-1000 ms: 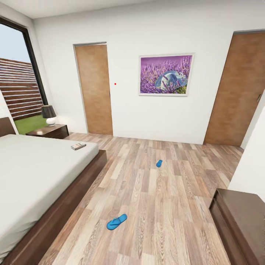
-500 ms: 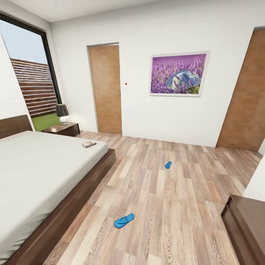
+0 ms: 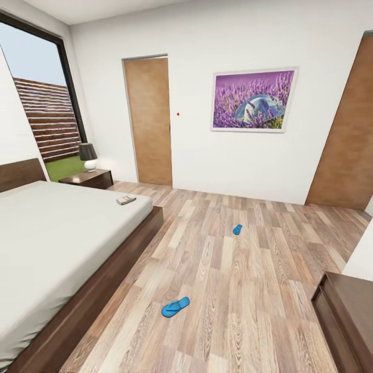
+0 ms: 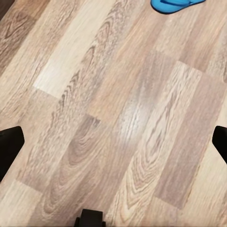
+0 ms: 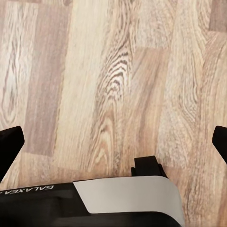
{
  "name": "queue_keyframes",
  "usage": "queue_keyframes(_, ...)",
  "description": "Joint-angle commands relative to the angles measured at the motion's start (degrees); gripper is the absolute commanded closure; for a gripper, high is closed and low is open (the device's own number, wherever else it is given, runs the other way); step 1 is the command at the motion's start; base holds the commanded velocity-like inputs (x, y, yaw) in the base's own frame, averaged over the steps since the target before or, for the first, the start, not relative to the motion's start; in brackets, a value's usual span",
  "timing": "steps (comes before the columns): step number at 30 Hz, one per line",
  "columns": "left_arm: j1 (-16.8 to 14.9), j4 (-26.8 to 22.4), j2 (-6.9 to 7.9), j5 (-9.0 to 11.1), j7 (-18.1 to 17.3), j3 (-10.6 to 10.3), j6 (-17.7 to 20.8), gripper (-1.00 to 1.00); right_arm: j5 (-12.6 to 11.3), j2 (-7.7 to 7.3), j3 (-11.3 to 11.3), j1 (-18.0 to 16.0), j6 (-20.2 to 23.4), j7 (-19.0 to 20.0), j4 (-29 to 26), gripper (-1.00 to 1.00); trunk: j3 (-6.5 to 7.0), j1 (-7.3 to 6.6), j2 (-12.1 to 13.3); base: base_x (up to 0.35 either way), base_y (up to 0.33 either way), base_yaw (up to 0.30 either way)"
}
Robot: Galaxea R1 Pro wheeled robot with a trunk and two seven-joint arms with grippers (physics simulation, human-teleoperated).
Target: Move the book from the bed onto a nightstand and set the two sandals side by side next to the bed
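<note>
Both grippers, left (image 4: 113, 142) and right (image 5: 113, 142), spread wide, empty. Approach near sandal (image 3: 175, 306) squarely; book (image 3: 126, 200) waits on bed (image 3: 57, 238).

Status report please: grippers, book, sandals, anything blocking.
Both grippers open, empty, over wood-plank floor. Light paperback book on grey-mattress bed. Bright blue sandals apart: near, far. Path looks unobstructed.

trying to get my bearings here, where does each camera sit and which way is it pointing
Head view: high on the robot, facing forward and down across the bed, book and both sandals; no arm visible.
Left wrist view: near the left gripper, looking down at the floor; fingertips spread wide.
Right wrist view: same downward look, right gripper open.
Shared: near sandal, head and left wrist.
</note>
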Motion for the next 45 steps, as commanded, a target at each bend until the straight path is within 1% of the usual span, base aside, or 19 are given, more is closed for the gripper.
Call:
queue_keyframes(1, 0.02, -0.06, 0.02, 0.6, 0.09, -0.09, -0.09, -1.0, -0.58, -0.06, 0.48, -0.03, -0.16, -0.26, -0.02, -1.0, -0.14, 0.0, -0.03, 0.0, 0.0, 0.0)
queue_keyframes(6, 0.02, -0.05, 0.01, 0.6, 0.09, -0.09, -0.09, -1.0, -0.58, -0.06, 0.45, -0.07, -0.17, -0.27, -0.02, -1.0, -0.56, 0.0, -0.03, 0.0, 0.0, 0.0)
queue_keyframes(12, 0.02, -0.05, 0.01, 0.6, 0.09, -0.09, -0.09, -1.0, -0.59, -0.06, 0.4, -0.03, -0.16, -0.26, -0.02, -1.0, -0.69, 0.0, -0.03, 0.0, 0.0, 0.029)
queue_keyframes(23, 0.02, -0.05, -0.05, 0.6, 0.09, -0.11, -0.09, -1.0, -0.58, -0.06, 0.44, -0.05, -0.16, -0.27, -0.02, -1.0, -0.7, 0.0, -0.03, 0.0, 0.0, 0.256)
queue_keyframes(26, 0.02, 0.01, -0.05, 0.6, 0.09, -0.1, -0.09, -1.0, -0.58, -0.06, 0.4, -0.04, -0.16, -0.25, -0.02, -1.0, -0.7, 0.0, -0.03, 0.015, -0.046, 0.104)
queue_keyframes(45, 0.02, 0.03, -0.01, 0.6, 0.09, -0.09, -0.09, -1.0, -0.58, -0.01, 0.45, -0.03, -0.16, -0.26, -0.02, -1.0, -0.7, 0.0, -0.03, 0.107, -0.267, 0.006)
